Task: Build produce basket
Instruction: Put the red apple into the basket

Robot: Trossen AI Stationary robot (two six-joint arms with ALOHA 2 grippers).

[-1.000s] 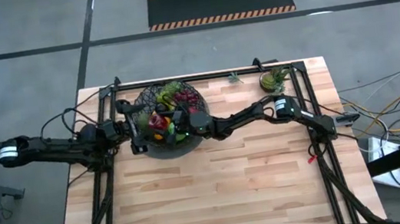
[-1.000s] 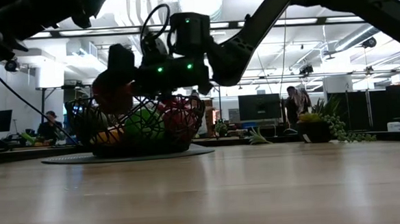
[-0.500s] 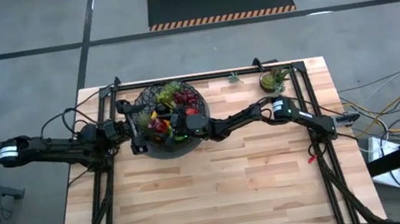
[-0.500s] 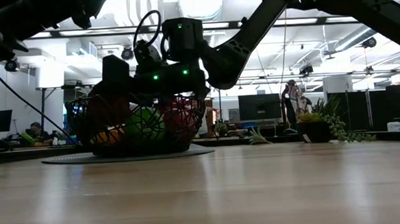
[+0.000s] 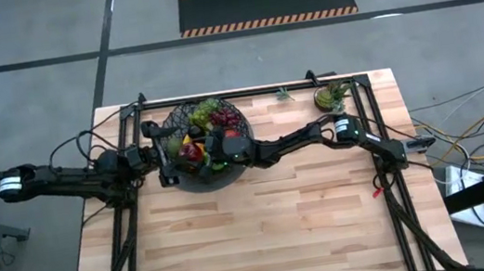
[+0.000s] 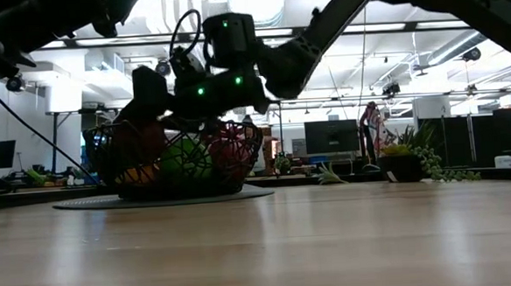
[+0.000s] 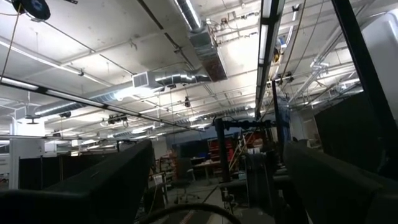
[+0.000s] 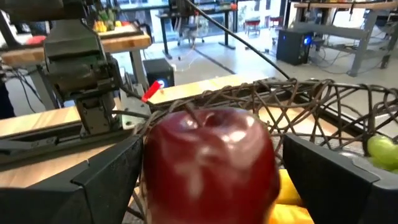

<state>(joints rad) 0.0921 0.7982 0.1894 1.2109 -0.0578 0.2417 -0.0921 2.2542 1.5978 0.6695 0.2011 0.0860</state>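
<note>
- High view: one basket (image 5: 185, 117) of black wire mesh sits on a dark round mat (image 5: 199, 182) at the far left part of the table (image 5: 265, 235), piled with produce.
- Countable there: one green grape bunch (image 5: 208, 111), one dark red grape bunch (image 5: 227, 119), a red piece (image 5: 190, 149), a yellow bit (image 5: 186, 140); the rest is hidden under the arms.
- Two arms reach to the basket: the right gripper (image 5: 216, 150) hangs over its right part, the left gripper (image 5: 166, 155) is at its left rim.
- One small potted plant (image 5: 331, 97) stands well apart at the far right.
- Right wrist view alone shows one red apple (image 8: 208, 165) between the right gripper's spread fingers (image 8: 99, 183), with almost no gap on either side, and yellow fruit (image 8: 287, 199) beneath.
- Left wrist view shows ceiling, floor and furniture beyond its fingers (image 7: 112, 180), which are spread wide.
- Low view adds a green fruit (image 6: 182, 156) and an orange piece (image 6: 139, 174) through the mesh, plus a person (image 6: 378, 137) far behind.
</note>
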